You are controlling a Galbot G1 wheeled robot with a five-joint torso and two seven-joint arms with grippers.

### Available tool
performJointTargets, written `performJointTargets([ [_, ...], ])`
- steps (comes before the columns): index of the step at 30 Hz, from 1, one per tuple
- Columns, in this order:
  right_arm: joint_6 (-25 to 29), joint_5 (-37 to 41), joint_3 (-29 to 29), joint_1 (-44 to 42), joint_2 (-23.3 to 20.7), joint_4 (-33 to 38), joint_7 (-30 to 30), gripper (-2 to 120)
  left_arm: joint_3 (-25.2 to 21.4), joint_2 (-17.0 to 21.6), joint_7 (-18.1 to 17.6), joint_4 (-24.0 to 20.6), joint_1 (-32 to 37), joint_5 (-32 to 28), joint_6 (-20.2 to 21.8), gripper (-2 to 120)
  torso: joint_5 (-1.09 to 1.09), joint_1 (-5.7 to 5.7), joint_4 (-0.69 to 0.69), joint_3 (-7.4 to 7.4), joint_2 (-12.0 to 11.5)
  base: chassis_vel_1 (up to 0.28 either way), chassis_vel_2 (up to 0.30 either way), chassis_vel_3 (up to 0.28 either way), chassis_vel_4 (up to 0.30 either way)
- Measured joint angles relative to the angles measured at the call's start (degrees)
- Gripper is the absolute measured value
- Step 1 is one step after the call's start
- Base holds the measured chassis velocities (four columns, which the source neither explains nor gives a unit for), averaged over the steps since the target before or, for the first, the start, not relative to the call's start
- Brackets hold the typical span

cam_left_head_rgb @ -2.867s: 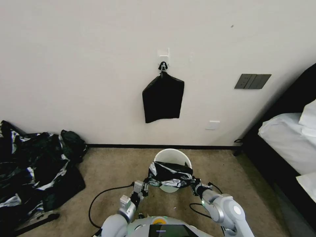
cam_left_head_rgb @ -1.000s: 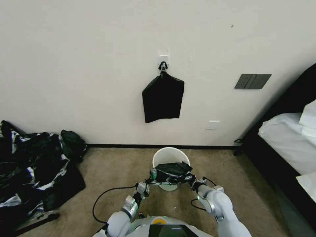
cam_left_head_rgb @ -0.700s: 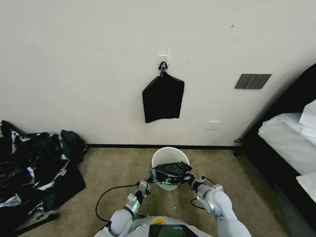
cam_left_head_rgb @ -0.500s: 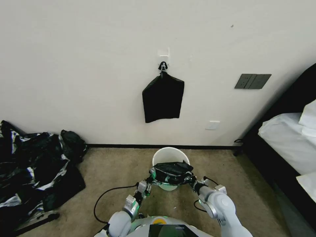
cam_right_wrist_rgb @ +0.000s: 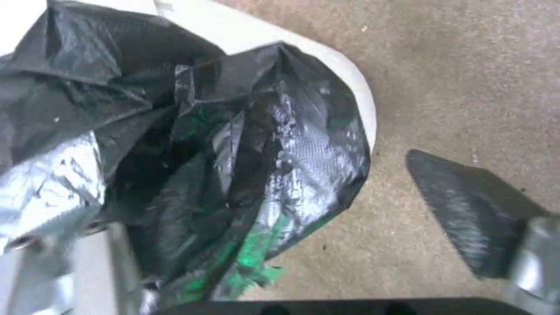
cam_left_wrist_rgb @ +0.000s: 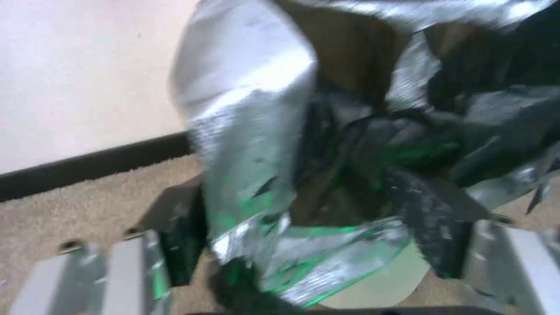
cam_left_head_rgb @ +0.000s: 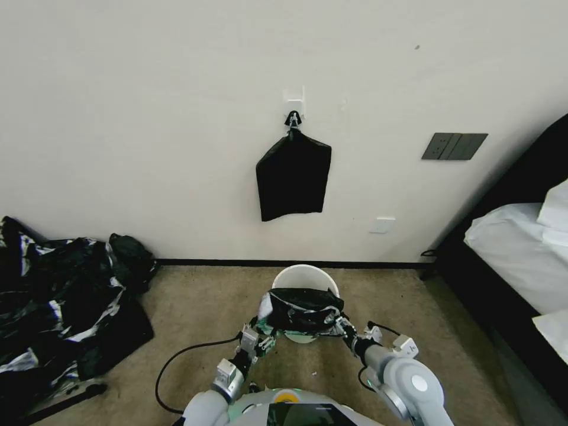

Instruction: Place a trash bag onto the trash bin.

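Both tools are releasing the trash bag (cam_left_head_rgb: 303,307) over the trash bin (cam_left_head_rgb: 305,276) at lower centre: left tool (cam_left_head_rgb: 262,332) opening, while the right wrist view is showing the right tool (cam_right_wrist_rgb: 292,245) spread wide.

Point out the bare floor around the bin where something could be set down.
Bare carpet lies between the trash bin and the black plastic heap, and between bin and bed. Crowded: the near rim, under the trash bag.

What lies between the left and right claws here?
In the head view, the trash bag stretches between the left claw and right claw, over the near side of the trash bin.
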Motion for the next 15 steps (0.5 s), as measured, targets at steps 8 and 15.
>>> performJointTargets([
  [8, -1.41, 0.02, 1.05, -0.16, -1.52, 1.33, 0.02, 100, 0.06, 1.0, 0.0, -1.71, -0.15, -0.02, 0.38, 100, 0.0, 0.0, 0.01, 0.0, 0.0, 0.0, 0.0, 0.0, 0.0],
  [15, -2.44, -0.05, 1.92, -1.3, -3.22, 3.11, 0.0, 100, -0.63, 2.09, -0.24, -3.97, 0.3, -1.19, 1.61, 100, 0.0, 0.0, 0.0, 0.0, 0.0, 0.0, 0.0, 0.0, 0.0],
])
